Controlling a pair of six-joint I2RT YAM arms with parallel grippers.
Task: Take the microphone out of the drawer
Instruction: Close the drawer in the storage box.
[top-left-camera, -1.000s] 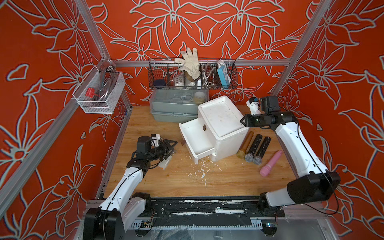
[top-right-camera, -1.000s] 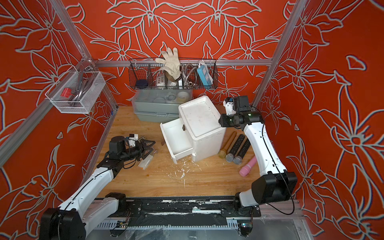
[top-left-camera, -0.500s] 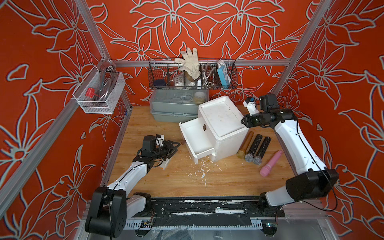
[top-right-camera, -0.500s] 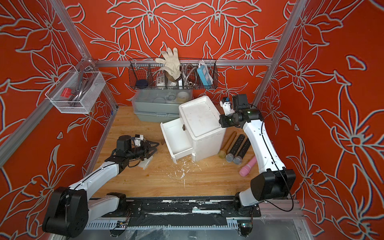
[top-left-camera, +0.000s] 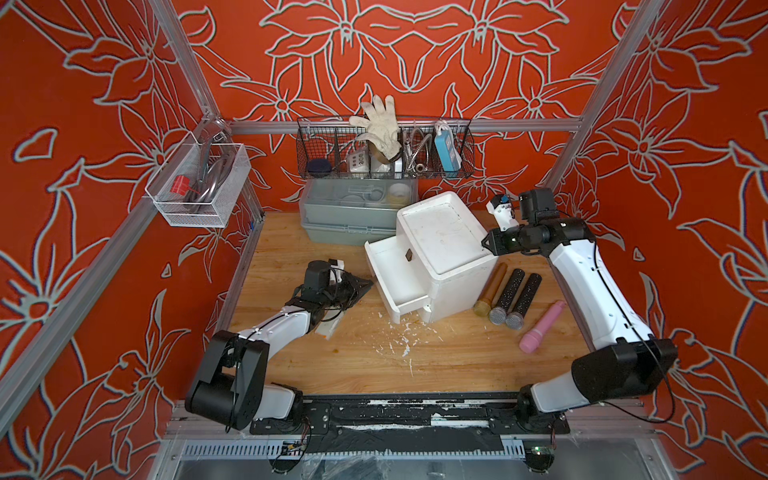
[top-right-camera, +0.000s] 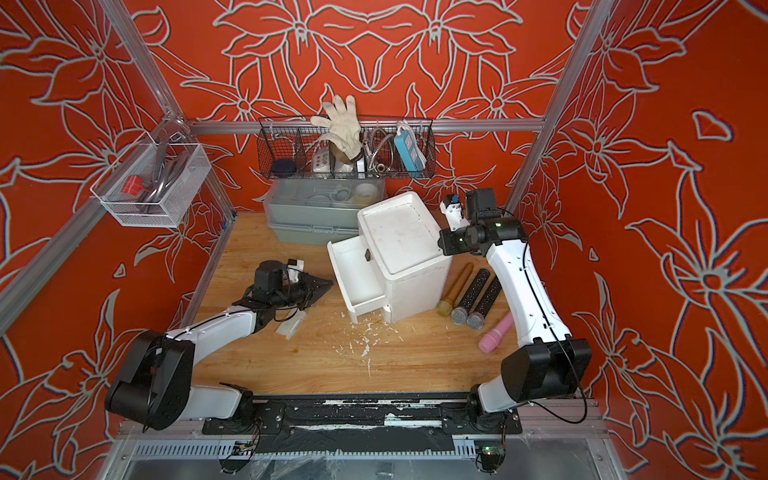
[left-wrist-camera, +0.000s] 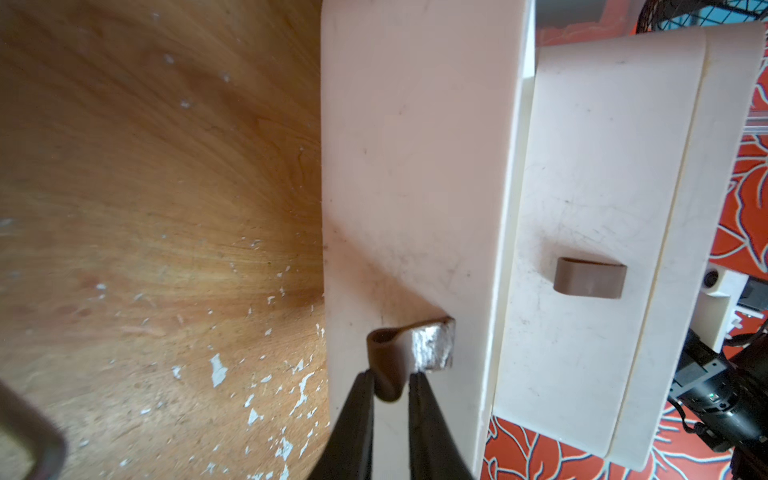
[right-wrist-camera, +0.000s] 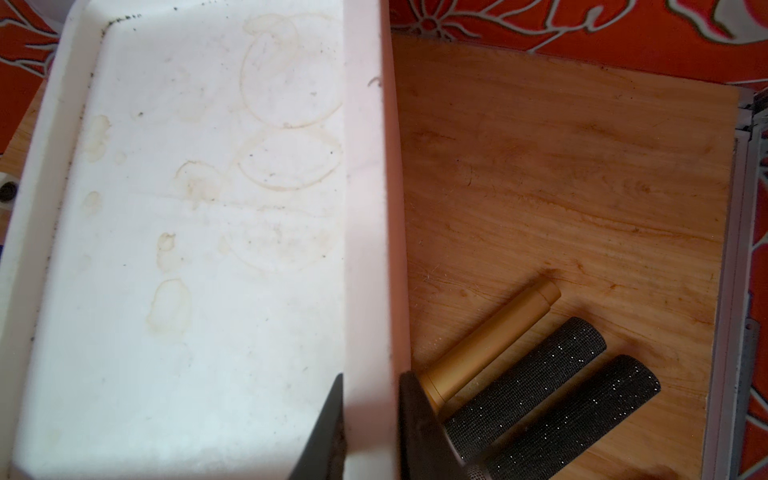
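Brown loop handle (left-wrist-camera: 384, 353) on the pulled-out drawer (top-left-camera: 392, 270): the left gripper (left-wrist-camera: 390, 376) pinches it between both fingers. The right gripper (right-wrist-camera: 372, 376) clamps the top rim (right-wrist-camera: 365, 208) of the white cabinet (top-left-camera: 440, 237). Beside the cabinet, on the wooden table (top-left-camera: 374, 361), lie a gold microphone (top-left-camera: 490, 286), a black microphone (top-left-camera: 506, 295), a second black microphone (top-left-camera: 524, 300) and a pink microphone (top-left-camera: 542, 328).

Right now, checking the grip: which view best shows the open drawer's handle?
Left wrist: brown handle close up, pinched by the left gripper. In both top views the gripper hides it; right wrist misses it.
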